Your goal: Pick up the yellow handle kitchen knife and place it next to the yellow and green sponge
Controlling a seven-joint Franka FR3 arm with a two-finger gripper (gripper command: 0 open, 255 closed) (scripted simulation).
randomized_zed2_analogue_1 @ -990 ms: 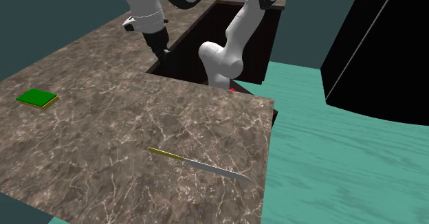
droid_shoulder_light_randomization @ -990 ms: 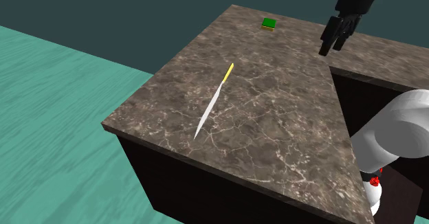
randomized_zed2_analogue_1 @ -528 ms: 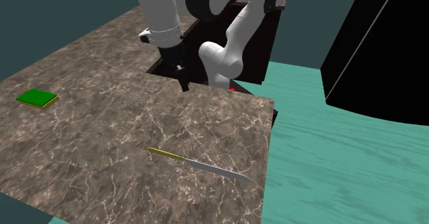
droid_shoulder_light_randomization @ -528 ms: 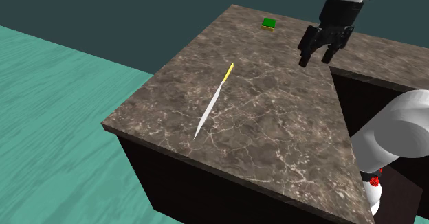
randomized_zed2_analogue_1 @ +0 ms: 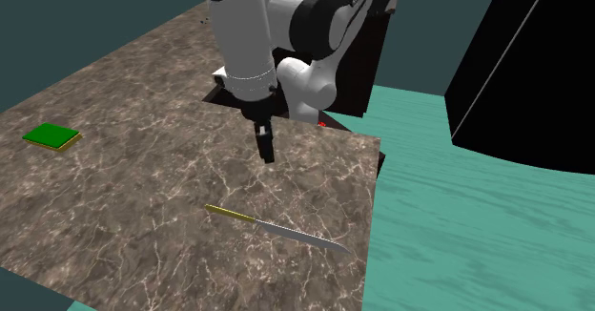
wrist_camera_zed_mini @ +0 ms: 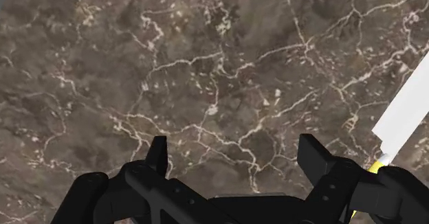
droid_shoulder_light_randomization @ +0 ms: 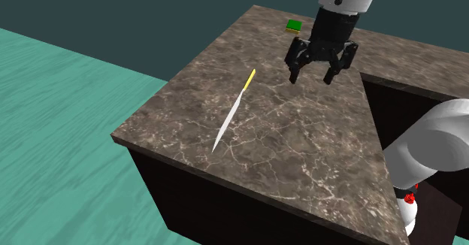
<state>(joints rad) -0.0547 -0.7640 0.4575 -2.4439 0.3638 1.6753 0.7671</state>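
Note:
The knife (droid_shoulder_light_randomization: 234, 110) lies flat on the dark marble counter (droid_shoulder_light_randomization: 301, 153), its thin yellow handle toward the back and its long pale blade pointing at the front edge. In the second exterior view the knife (randomized_zed2_analogue_1: 276, 228) lies near the counter's front right part. My gripper (droid_shoulder_light_randomization: 310, 77) hangs open above the counter, to the right of the handle in the shoulder view, holding nothing. From the wrist, the gripper (wrist_camera_zed_mini: 235, 150) looks at bare marble, with the knife blade (wrist_camera_zed_mini: 405, 109) just outside one finger. The green and yellow sponge (droid_shoulder_light_randomization: 294, 25) sits at the far back edge.
The counter drops to a teal floor (droid_shoulder_light_randomization: 60, 131) on the shoulder view's left and front. A dark recess (droid_shoulder_light_randomization: 421, 101) opens in the counter beside the arm's base. The sponge (randomized_zed2_analogue_1: 51, 136) is far to the second exterior view's left. A black area (randomized_zed2_analogue_1: 534, 61) lies at the right.
The hand has swung from over the recess to the shoulder view's left and lower, out over the counter toward the knife's handle end. Knife and sponge have not moved.

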